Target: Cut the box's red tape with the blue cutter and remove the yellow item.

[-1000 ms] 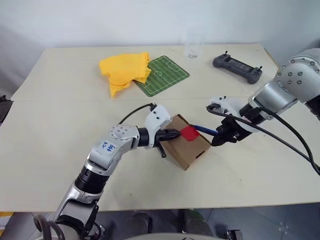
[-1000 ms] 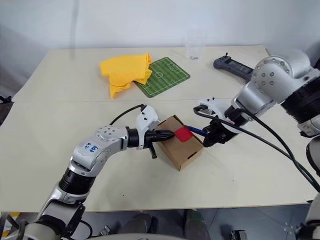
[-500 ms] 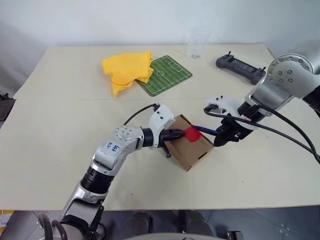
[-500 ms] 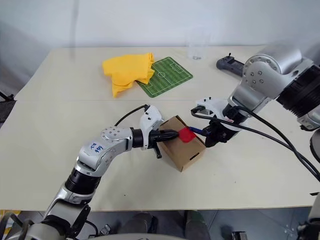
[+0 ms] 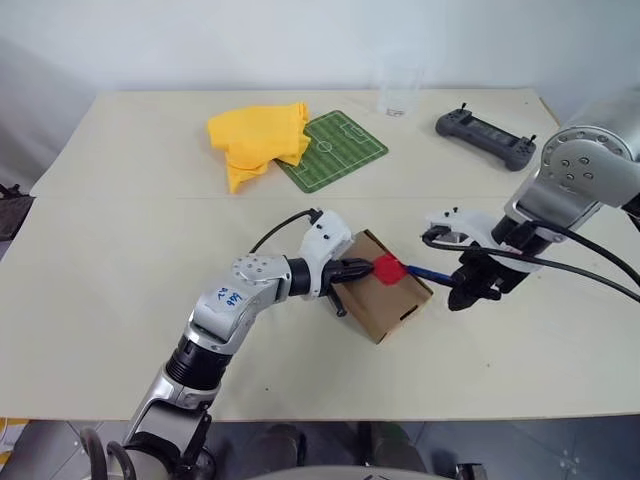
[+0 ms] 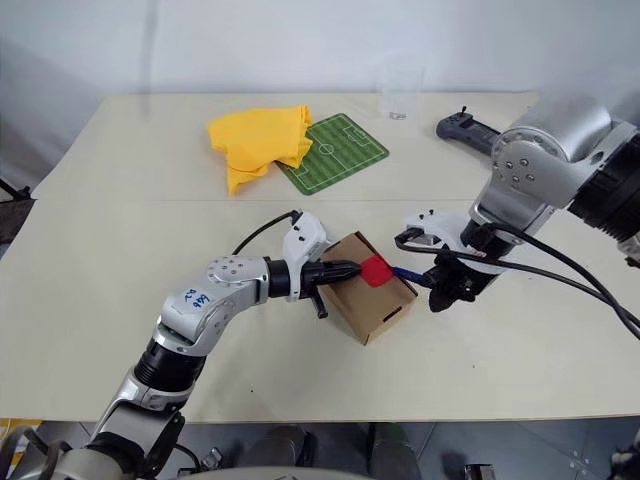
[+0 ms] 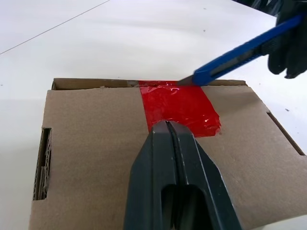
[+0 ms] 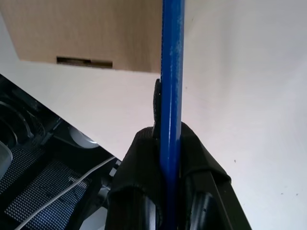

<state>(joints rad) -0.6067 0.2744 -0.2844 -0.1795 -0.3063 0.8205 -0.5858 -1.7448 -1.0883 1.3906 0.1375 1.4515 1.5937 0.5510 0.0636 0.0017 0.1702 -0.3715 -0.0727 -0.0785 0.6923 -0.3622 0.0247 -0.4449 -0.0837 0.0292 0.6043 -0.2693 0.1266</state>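
Left hand (image 7: 168, 127) pinched shut, pressing on the box (image 5: 385, 300) mid-desk (image 5: 120, 260), fingertips at the red tape (image 7: 180, 105). Right hand (image 5: 470, 292) clamped round the blue cutter (image 7: 240, 55), tip touching the tape's far edge. Box contents hidden; blade hard to make out.

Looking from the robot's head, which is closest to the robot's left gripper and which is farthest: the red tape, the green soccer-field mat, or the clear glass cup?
From the shut left gripper:
1. The small red tape patch, right at the fingertips, on the brown cardboard box.
2. The green soccer-field mat, farther back on the table, beside the yellow cloth.
3. The clear glass cup, farthest, near the table's back edge.
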